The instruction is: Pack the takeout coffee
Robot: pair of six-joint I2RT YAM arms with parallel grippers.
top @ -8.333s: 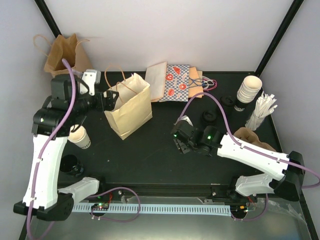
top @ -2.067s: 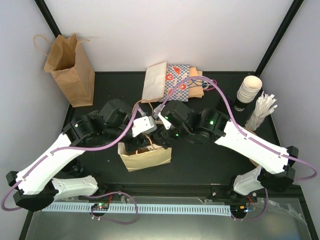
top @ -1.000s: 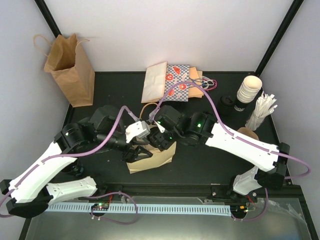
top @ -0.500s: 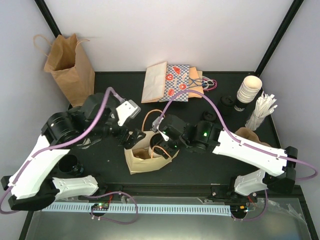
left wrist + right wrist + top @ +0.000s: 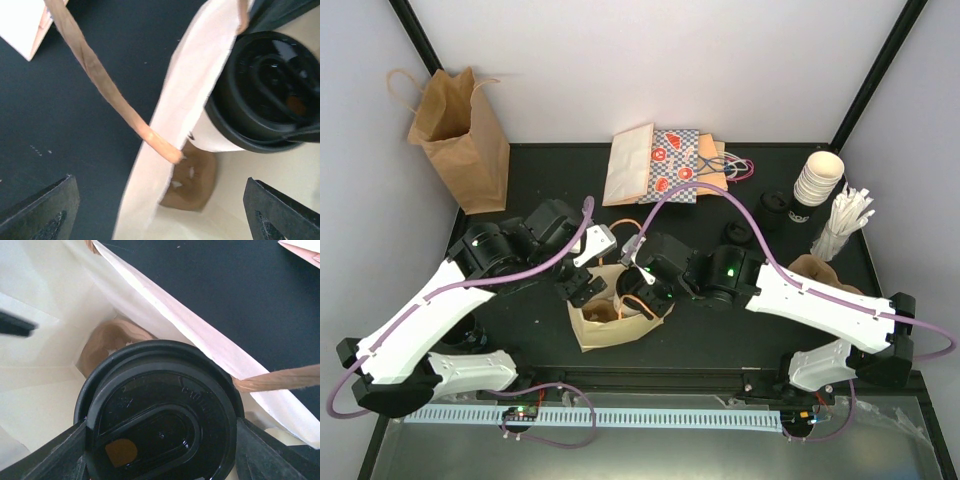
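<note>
Holding the lidded cup (image 5: 160,430) inside the cream bag (image 5: 605,332), right fingers (image 5: 260,457) clasp its sides; left fingers (image 5: 42,210) gape empty. Packing looks nearly complete: the left fingers have yet to close on the bag's rim.

No word or number here can be read outright. The black lid (image 5: 160,415) on the takeout coffee cup (image 5: 212,140) carries a short raised line of letters near its rim, too faint to read. The cup's white wall shows a small dark printed mark just below the lid, cut off by the cream bag (image 5: 185,100). On the counter (image 5: 775,170), the stack of cups (image 5: 817,180) has dark print low down, too small to read. The patterned bag (image 5: 680,165) shows red, white and blue motifs only.
</note>
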